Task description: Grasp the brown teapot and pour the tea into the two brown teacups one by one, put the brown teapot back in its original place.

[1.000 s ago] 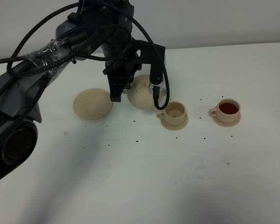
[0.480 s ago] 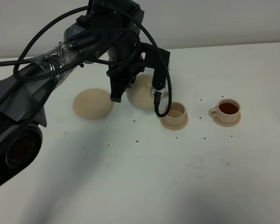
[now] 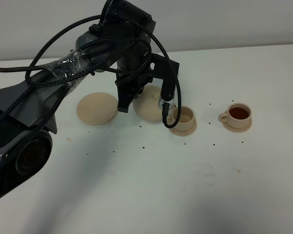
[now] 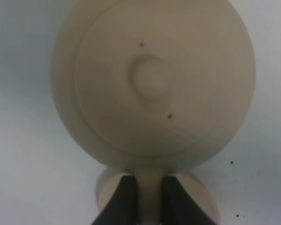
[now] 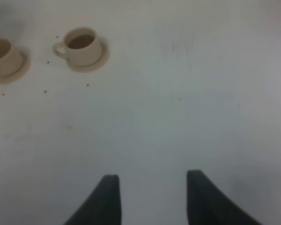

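Only up close: left tool [image 4: 149, 190] tight on teapot [image 4: 152, 79] handle.

Beneath left arm [image 3: 83, 56], brown teapot [image 3: 149, 107] between wide saucer [image 3: 95, 108] and nearer teacup [image 3: 184, 116]; tea-filled teacup [image 3: 240, 113] farther right.

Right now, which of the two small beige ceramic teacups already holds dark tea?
The beige teacup standing apart from the round beige teapot: dark reddish tea shows inside. The cup beside the teapot looks pale inside.

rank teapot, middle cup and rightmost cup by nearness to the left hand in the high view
1. teapot, gripped by the left hand, just right of it
2. middle cup, right of the teapot
3. rightmost cup, far right, holding dark tea
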Controlling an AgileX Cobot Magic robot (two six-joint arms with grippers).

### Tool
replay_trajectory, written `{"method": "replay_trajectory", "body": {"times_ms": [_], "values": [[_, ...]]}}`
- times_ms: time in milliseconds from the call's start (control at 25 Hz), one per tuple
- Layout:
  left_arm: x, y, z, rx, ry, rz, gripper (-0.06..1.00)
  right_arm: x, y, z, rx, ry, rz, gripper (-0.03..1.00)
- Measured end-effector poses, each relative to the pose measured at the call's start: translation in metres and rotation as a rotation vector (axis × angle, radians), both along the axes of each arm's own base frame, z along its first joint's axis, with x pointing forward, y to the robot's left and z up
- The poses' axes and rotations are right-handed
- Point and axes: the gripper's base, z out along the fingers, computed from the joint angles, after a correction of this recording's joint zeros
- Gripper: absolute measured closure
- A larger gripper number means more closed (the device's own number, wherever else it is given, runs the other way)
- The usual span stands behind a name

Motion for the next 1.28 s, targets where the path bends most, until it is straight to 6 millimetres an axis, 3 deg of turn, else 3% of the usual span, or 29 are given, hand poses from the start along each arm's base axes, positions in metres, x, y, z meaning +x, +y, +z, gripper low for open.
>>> {"method": "replay_trajectory", "body": {"times_ms": [1280], "values": [[-0.0007,-0.0012,-0.0006,0.001,0.007,-0.024,0.82,0.0000,0.0000,0.0000,0.000,0.000,0.000,0.63]]}}
